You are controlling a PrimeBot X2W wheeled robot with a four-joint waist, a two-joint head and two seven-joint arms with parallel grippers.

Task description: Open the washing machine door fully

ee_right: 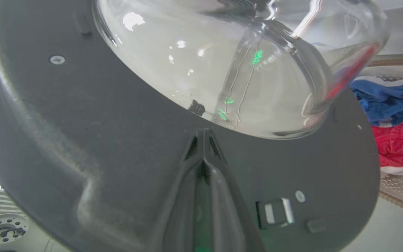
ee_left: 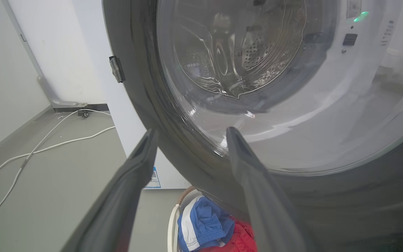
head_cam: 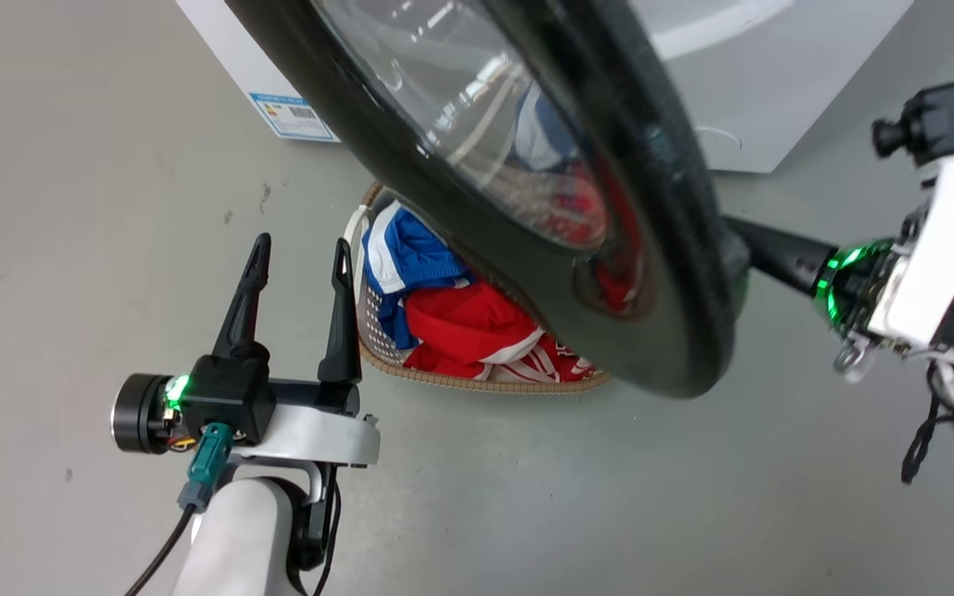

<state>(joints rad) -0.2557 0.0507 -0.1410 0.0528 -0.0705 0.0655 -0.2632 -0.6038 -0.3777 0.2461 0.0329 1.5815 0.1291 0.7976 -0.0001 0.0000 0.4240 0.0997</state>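
Right now the left gripper (head_cam: 303, 242) is hovering over the floor (head_cam: 71, 165) just left of the laundry basket (head_cam: 477, 382), fingers spread wide w/ nothing between them. The washing machine door (head_cam: 659, 165) is standing swung out from the white machine (head_cam: 734, 99) and hanging above the basket. The right gripper (ee_right: 204, 133) is leaning on the door's inner face w/ both fingers pinched together and gripping nothing. Its tips are touching the dark plastic just under the glass bowl (ee_right: 222, 70).

So the step is prob. a push, not a grab. The door is already well off the front, but whether it's at its stop I can't tell. To do it well I'd be pushing along the hinge arc, i.e. letting the tips travel w/ the door instead of driving straight. Closed tips on a smooth face are apt to slide toward the bulge or off the edge. Contact is sitting near the latch (ee_right: 275, 213), so far from the hinge, which is giving good leverage. The left arm should be kept out of the sweep.

Materials, L to R:
- The floor is looking matte grey.
- The basket is showing pale perforated plastic w/ a woven-look edge, holding soft blue cloth (head_cam: 411, 248) and red cloth (head_cam: 460, 323).
- The door is showing glossy black outside and a duller grey inside, w/ screws (ee_right: 57, 60) set in it.
- The bowl is looking clear, thick and bulging, and is throwing reflections.
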